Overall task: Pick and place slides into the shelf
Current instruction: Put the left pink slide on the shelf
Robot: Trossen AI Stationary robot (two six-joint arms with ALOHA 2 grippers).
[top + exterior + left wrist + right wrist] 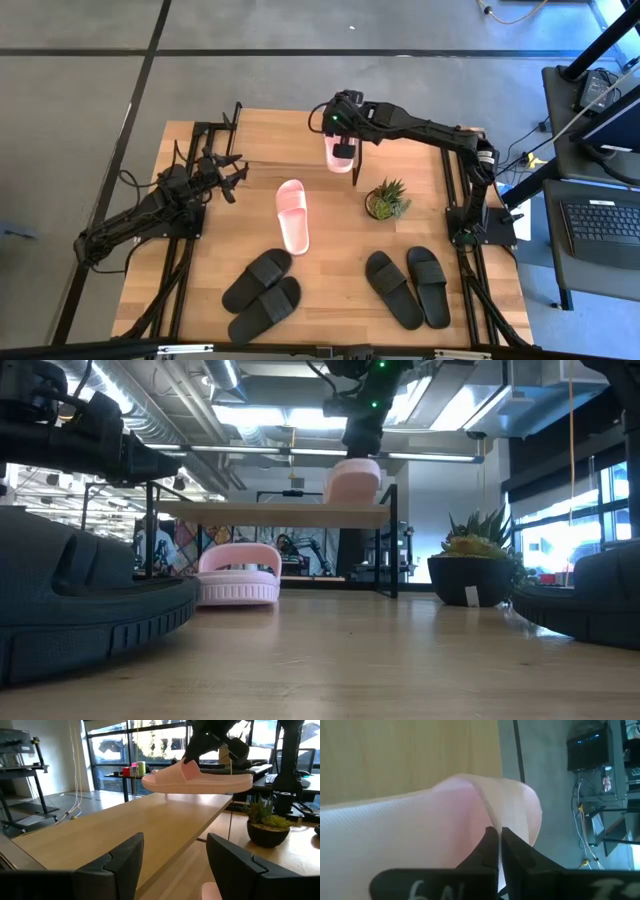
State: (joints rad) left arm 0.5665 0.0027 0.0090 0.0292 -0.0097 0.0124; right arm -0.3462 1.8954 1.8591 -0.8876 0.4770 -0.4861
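Note:
One pale pink slide [200,780] is level and close over the right end of the shelf's plank top [125,830], in my right gripper [343,148], which is shut on it. The other pink slide [293,216] lies sole-down on the table in front of the shelf [280,140]. Two black pairs [262,295] [408,287] lie on their soles near the table's near edge. My left gripper [172,865] is open. It waits at the shelf's left end [228,180] and touches nothing. My right gripper [497,831] pinches the pink slide's strap [485,805] at its edge between both fingers, coming from above and pointing down. The slide [352,482] stays level below the fingers, its sole just over the plank [270,512]. I cannot tell whether it touches.
A small potted plant [387,200] stands on the table right of the shelf, near the right arm's base. Black arm frames run along both table sides. Bare plank lies left of the held slide. Desks and a laptop [600,225] stand beyond the table's right edge.

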